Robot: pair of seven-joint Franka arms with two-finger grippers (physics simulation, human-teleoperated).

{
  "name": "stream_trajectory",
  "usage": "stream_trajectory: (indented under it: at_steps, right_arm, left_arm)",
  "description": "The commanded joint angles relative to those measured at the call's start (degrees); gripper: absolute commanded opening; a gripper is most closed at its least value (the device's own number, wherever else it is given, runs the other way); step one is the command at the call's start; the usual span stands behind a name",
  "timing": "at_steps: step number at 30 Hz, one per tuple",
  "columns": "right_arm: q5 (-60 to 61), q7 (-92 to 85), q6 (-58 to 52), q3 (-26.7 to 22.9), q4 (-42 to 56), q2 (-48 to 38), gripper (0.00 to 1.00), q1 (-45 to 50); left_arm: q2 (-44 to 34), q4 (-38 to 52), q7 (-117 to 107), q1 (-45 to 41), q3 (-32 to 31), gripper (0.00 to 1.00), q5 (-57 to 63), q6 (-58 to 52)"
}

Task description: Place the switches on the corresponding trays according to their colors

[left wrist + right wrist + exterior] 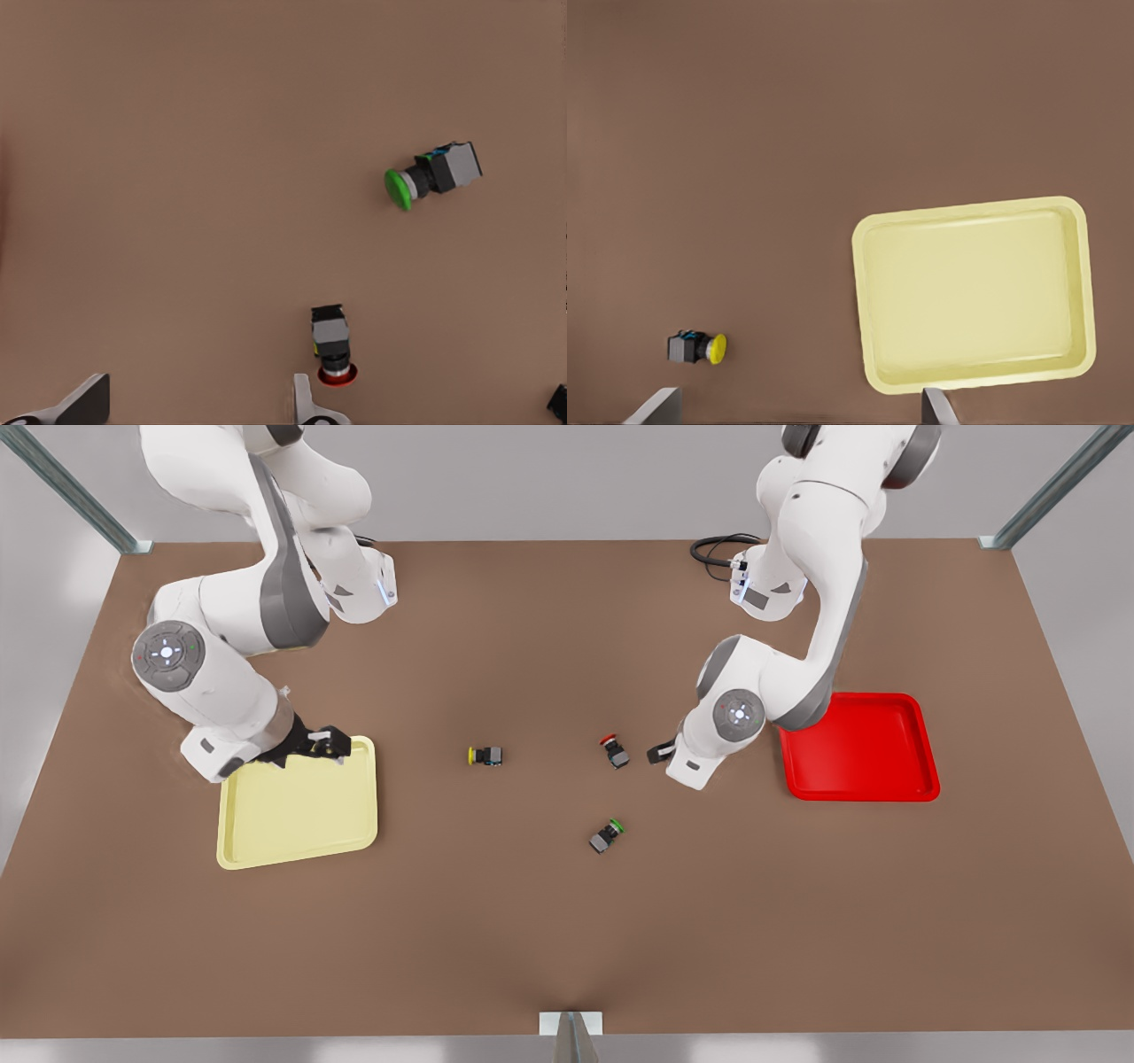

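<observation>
The yellow-capped switch (485,755) (697,347) lies on its side mid-table. To its right in the front view, the red-capped switch (613,750) (332,341) also lies on its side. My left gripper (660,753) (195,412) hovers open just beside the red switch, which sits outside one fingertip (306,403), not between the two. My right gripper (332,744) (797,416) is open over the far corner of the pale yellow tray (301,806) (974,292). The red tray (859,748) lies at the front view's right, partly behind the left arm. Both trays hold nothing.
A green-capped switch (607,836) (432,174) lies on the brown table nearer the front edge, below the red one. A black cable (718,549) coils at the back by the left arm's base. Metal posts stand at the table's corners.
</observation>
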Motion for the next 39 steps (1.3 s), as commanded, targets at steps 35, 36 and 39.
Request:
stream_trajectory:
  at_steps: [35, 36, 39]
  right_arm:
    - [-7.96, 115.32, 42.83, 20.35, -31.55, 16.83, 1.0, 1.0]
    - [-7.96, 115.4, 44.15, 20.35, -32.08, 17.09, 1.0, 1.09]
    - [-8.14, 115.4, 44.24, 20.35, -33.75, 17.1, 1.0, 1.09]
  left_arm:
    - [16.48, -3.24, -7.69, -8.75, -0.05, 1.0, -4.32, 24.12]
    - [16.49, -3.24, -7.6, -8.84, -0.05, 0.95, -4.32, 24.12]
    - [16.13, -3.15, -7.69, -8.84, -0.05, 0.64, -4.41, 23.51]
